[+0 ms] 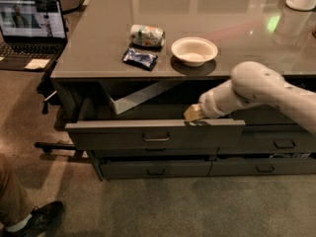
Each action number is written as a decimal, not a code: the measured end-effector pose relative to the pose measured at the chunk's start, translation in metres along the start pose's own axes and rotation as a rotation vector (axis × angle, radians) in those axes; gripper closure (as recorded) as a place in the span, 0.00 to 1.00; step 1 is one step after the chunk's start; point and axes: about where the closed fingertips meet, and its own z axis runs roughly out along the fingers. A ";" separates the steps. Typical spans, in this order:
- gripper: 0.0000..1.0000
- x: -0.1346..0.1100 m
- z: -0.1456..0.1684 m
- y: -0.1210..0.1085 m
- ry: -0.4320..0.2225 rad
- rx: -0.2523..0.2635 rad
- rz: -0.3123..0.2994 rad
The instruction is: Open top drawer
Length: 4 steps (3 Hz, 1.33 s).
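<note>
The top drawer (pixel 123 136) is a wide dark grey drawer with a tall flat front and a small loop pull (pixel 156 138) at its centre. It stands pulled out from under the counter, its inside in shadow. A light slanted panel (pixel 140 97) shows inside at the back. My gripper (pixel 193 115) hangs over the drawer front's top edge, right of the pull, at the end of my white arm (pixel 261 90) that comes in from the right.
On the grey counter (pixel 197 14) lie a can on its side (pixel 147 35), a dark snack packet (pixel 140 58) and a white bowl (pixel 194 51). Lower drawers (pixel 155 169) sit shut below. A laptop (pixel 32 26) is at the left, a person's shoe (pixel 37 218) at the bottom left.
</note>
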 end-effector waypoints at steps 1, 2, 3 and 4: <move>1.00 0.014 -0.031 -0.008 -0.074 0.012 0.040; 1.00 0.018 -0.038 -0.015 -0.113 0.018 0.078; 1.00 0.016 -0.040 -0.020 -0.143 0.035 0.118; 1.00 0.004 -0.032 -0.024 -0.166 0.054 0.167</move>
